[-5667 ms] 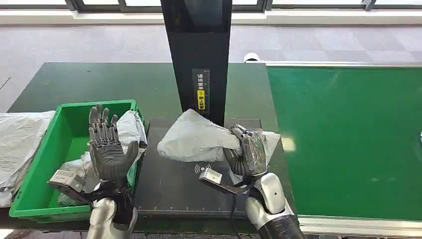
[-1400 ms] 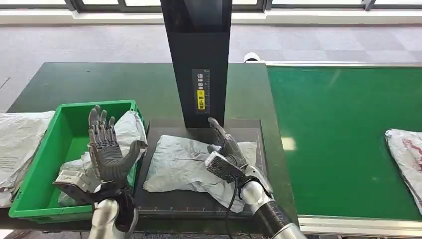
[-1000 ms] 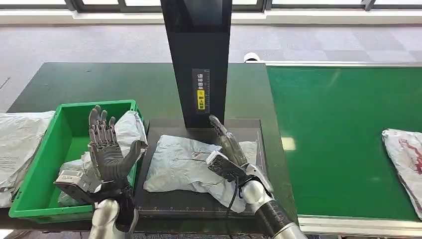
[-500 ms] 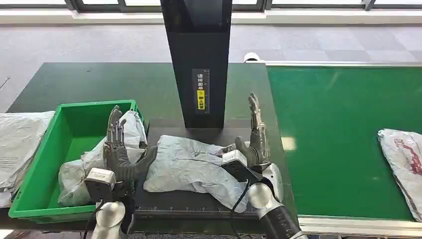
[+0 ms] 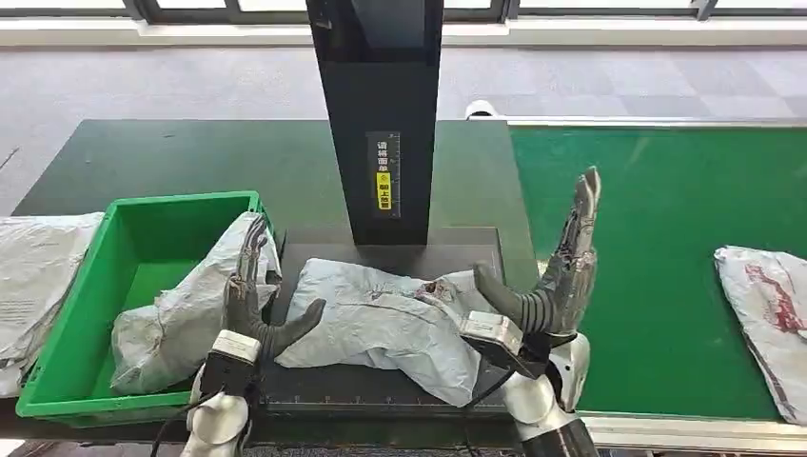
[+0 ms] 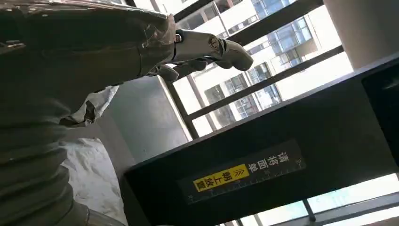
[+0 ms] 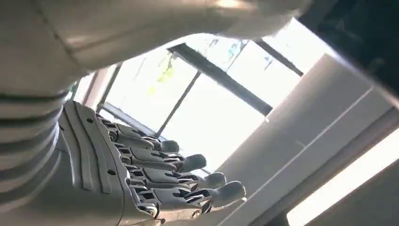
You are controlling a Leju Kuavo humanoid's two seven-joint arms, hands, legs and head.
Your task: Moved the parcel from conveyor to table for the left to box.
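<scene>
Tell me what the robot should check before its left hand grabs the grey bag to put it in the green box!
1. Grey parcel lies flat on the black pad: ok.
2. Right hand is open and lifted off the parcel: ok.
3. Left hand is open at the parcel's edge nearest the box, holding nothing: ok.
4. Green box has room: cannot tell; another grey bag already fills much of it.
5. Next parcel waits on the green conveyor, out of the way: ok.

Black scanner post [image 5: 381, 114] upright behind dark scan pad [image 5: 381, 381].
</scene>
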